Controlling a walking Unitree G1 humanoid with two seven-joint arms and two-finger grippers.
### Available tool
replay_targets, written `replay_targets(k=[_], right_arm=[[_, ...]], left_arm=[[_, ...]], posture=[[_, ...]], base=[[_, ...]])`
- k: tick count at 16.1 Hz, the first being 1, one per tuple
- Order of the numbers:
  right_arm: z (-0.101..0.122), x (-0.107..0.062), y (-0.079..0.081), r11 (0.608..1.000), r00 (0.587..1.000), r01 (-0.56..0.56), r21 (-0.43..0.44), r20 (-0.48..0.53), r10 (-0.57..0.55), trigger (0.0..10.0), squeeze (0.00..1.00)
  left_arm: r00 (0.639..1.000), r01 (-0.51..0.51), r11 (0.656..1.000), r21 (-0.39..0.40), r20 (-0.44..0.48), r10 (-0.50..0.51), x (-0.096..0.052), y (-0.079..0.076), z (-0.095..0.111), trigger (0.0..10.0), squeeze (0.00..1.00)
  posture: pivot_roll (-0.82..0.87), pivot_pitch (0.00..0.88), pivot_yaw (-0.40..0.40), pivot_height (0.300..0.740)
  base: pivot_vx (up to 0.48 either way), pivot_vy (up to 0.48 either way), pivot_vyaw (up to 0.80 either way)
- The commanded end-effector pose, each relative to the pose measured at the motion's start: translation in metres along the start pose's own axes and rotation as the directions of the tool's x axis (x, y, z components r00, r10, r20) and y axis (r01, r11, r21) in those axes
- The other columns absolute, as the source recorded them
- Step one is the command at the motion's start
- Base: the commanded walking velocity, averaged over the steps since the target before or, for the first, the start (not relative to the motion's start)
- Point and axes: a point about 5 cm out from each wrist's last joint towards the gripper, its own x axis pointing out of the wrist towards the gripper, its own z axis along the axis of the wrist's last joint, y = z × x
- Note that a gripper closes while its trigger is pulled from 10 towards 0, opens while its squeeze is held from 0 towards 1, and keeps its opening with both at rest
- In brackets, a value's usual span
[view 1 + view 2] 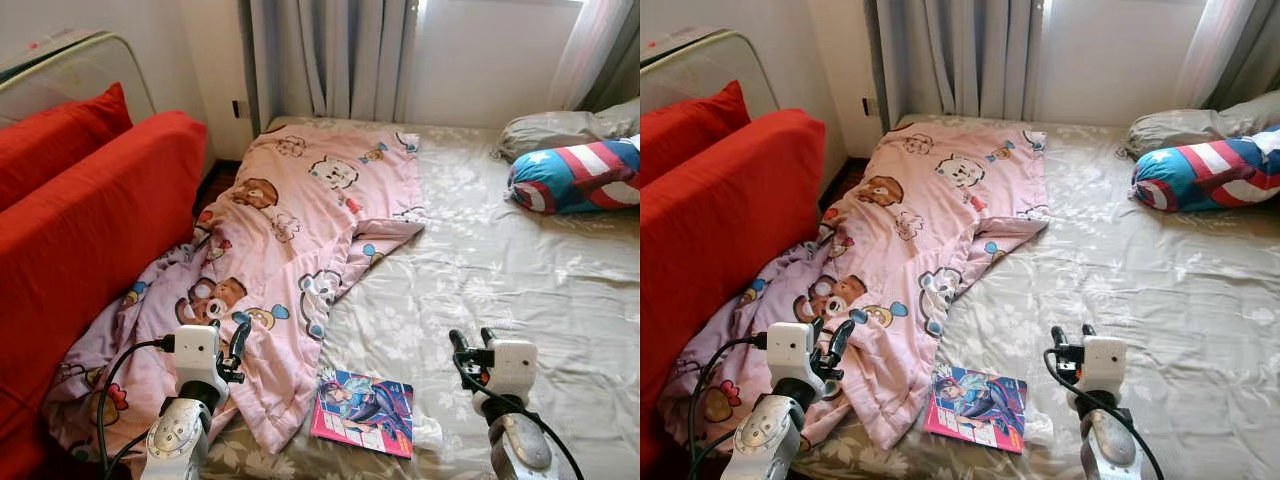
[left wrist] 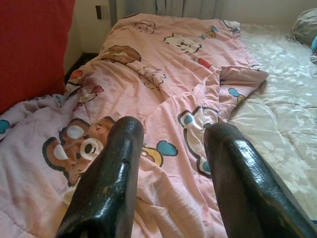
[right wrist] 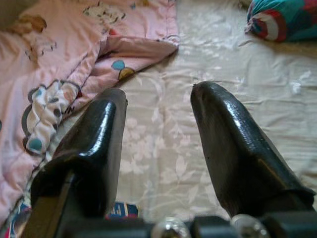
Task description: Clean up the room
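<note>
A rumpled pink cartoon-print blanket (image 1: 300,220) covers the left part of a bed with a beige floral sheet (image 1: 520,270). A colourful comic book (image 1: 364,410) lies flat near the bed's front edge, just right of the blanket's hem, with a small white crumpled piece (image 1: 428,432) beside it. My left gripper (image 1: 238,340) hovers open over the blanket's near part, and its black fingers (image 2: 106,183) hold nothing. My right gripper (image 1: 472,340) is open above bare sheet, to the right of the book, with its fingers (image 3: 233,148) also holding nothing.
A red sofa with cushions (image 1: 80,230) stands by the bed's left side. At the back right lie a star-and-stripes bolster pillow (image 1: 575,175) and a grey pillow (image 1: 560,128). Grey curtains (image 1: 330,55) hang behind the bed.
</note>
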Motion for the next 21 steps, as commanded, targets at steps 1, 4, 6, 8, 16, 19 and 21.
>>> replay_targets(k=[1,4,6,8,16,19,21], right_arm=[[0.0038,0.0020,0.0006,1.000,1.000,0.001,-0.010,0.006,-0.001,10.0,0.00],[0.0041,-0.0011,-0.0024,1.000,0.999,0.025,-0.009,0.024,-0.025,10.0,0.00],[0.0047,-0.0010,-0.0023,1.000,0.999,0.027,-0.010,0.021,-0.027,10.0,0.00],[0.0045,0.0006,-0.0003,1.000,1.000,0.026,-0.006,0.012,-0.026,10.0,0.00],[0.0060,0.0027,0.0039,1.000,1.000,0.022,0.003,0.014,-0.022,10.0,0.00],[0.0046,0.0043,0.0045,1.000,1.000,0.022,-0.004,-0.006,-0.022,10.0,0.00],[0.0056,0.0033,0.0054,1.000,1.000,0.020,0.007,0.015,-0.020,10.0,0.00]], left_arm=[[1.000,0.004,1.000,-0.002,0.011,-0.004,0.0033,-0.0015,0.0047,10.0,0.00],[1.000,0.003,1.000,-0.003,0.010,-0.003,0.0047,-0.0029,0.0049,10.0,0.00],[1.000,0.008,1.000,-0.001,0.008,-0.008,0.0043,-0.0044,0.0049,10.0,0.00],[1.000,0.004,1.000,0.000,0.007,-0.004,0.0033,-0.0032,0.0048,10.0,0.00],[1.000,0.004,1.000,0.001,0.001,-0.004,0.0030,-0.0033,0.0045,10.0,0.00],[1.000,0.002,1.000,0.000,-0.002,-0.002,0.0025,-0.0036,0.0039,10.0,0.00],[1.000,0.002,1.000,0.001,-0.005,-0.002,0.0017,-0.0036,0.0031,10.0,0.00]], posture=[[-0.06,0.008,-0.016,0.715],[-0.06,0.023,-0.014,0.700],[-0.06,0.035,-0.013,0.700],[-0.05,0.043,-0.015,0.700],[-0.05,0.052,-0.018,0.672],[-0.05,0.051,-0.019,0.652],[-0.04,0.050,-0.019,0.647]], base=[[0.000,0.000,0.00],[0.000,0.000,0.00],[0.000,0.000,0.00],[0.000,0.000,0.00],[0.000,0.000,0.00],[0.000,0.000,0.00],[0.000,0.000,0.00]])
